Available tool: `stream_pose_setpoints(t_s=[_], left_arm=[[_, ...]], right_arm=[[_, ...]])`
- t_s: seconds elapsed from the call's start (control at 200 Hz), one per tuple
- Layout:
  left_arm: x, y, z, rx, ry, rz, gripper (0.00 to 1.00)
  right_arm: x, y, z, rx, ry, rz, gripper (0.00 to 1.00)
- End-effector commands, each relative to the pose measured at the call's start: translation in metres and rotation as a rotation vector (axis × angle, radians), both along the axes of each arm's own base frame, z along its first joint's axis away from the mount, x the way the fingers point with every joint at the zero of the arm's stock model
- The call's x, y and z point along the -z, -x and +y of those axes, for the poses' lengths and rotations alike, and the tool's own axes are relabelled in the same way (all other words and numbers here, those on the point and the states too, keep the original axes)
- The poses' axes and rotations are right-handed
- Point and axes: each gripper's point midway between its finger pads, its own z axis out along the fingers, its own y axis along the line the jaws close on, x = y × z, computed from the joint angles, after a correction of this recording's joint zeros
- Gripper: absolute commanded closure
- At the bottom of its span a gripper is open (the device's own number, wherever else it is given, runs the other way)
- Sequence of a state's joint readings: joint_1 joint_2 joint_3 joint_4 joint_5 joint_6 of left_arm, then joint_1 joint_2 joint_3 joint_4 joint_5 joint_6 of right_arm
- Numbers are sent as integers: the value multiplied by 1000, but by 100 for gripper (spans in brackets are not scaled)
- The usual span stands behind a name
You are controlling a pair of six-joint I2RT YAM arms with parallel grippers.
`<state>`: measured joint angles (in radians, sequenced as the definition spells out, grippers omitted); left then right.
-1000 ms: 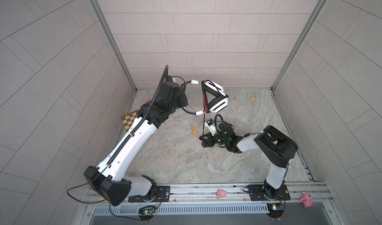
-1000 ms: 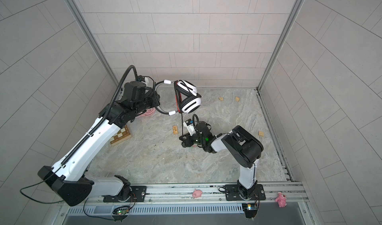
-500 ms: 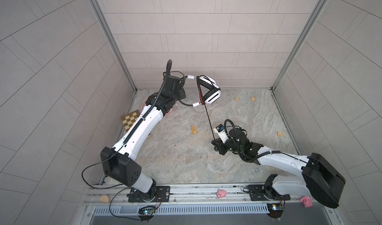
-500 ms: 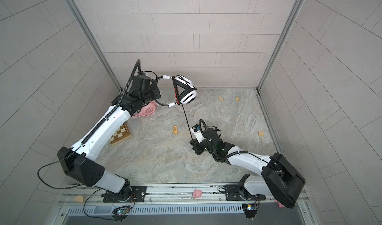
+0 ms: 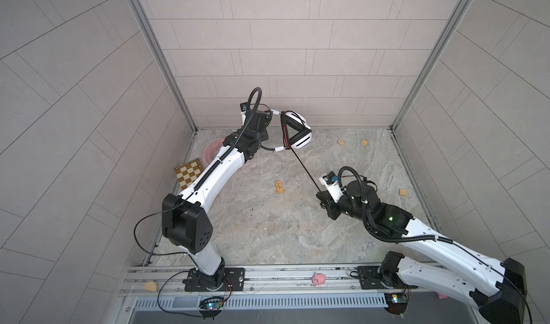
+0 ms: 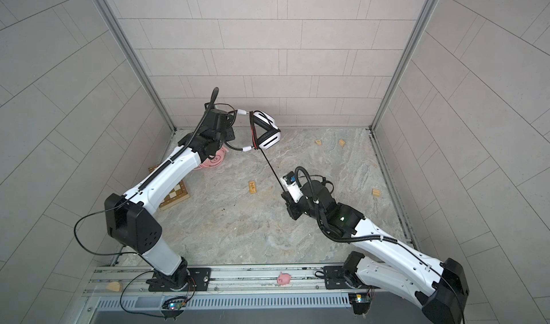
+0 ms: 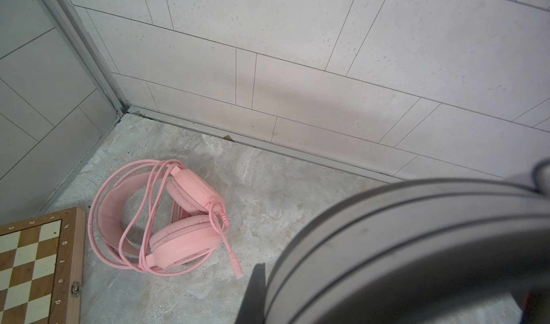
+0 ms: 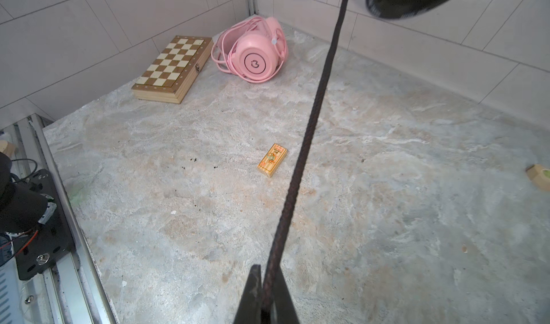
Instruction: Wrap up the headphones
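Observation:
My left gripper (image 5: 265, 129) (image 6: 230, 130) is shut on the headband (image 7: 387, 248) of the white-and-black headphones (image 5: 299, 129) (image 6: 268, 133), holding them in the air near the back wall. Their black cable (image 5: 305, 168) (image 6: 272, 168) (image 8: 309, 135) loops round the band by the ear cups, then runs taut and straight down to my right gripper (image 5: 320, 194) (image 6: 285, 195) (image 8: 266, 301), which is shut on it above the floor's middle. The pink headphones (image 7: 178, 218) (image 8: 256, 55) (image 5: 212, 150) (image 6: 215, 162) lie in the back left corner with their pink cable coiled round them.
A wooden chessboard box (image 5: 189, 173) (image 8: 172, 66) (image 7: 35, 266) lies by the left wall next to the pink headset. Small wooden blocks are scattered about: one mid-floor (image 5: 279, 187) (image 8: 272, 160), two near the back wall (image 5: 341, 142), one by the right wall (image 5: 403, 192).
The left arm has carried the white-and-black headphones back and left towards the wall. The right gripper has shifted right, and the cable between them has gone long and taut.

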<state>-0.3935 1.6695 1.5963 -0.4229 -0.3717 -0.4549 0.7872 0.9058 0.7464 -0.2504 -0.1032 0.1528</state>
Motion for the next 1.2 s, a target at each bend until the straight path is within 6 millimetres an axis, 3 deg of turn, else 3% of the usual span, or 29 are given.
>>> stream_pose_setpoints(t_s=[0.0,0.29,0.505,0.625,0.726,1.041,1.191], left_arm=[[-30,-14,9,-74,18,-149,100],[11,-2,-35,76,-95,-58,100],[45,19,-101,302,-121,28,100],[59,39,-145,477,-168,64,100],[67,59,-169,594,-166,96,100],[81,110,-200,909,-109,164,100],[74,134,-208,1039,-62,156,100]], right_arm=[[-2,8,-14,11,72,6,95],[-57,-13,-17,77,62,-129,96],[-103,-30,-23,143,43,-248,96],[-121,-41,-32,187,58,-297,97],[-132,-52,-44,232,62,-318,97],[-100,-96,-103,380,34,-193,97],[-87,-105,-104,352,19,-116,96]])
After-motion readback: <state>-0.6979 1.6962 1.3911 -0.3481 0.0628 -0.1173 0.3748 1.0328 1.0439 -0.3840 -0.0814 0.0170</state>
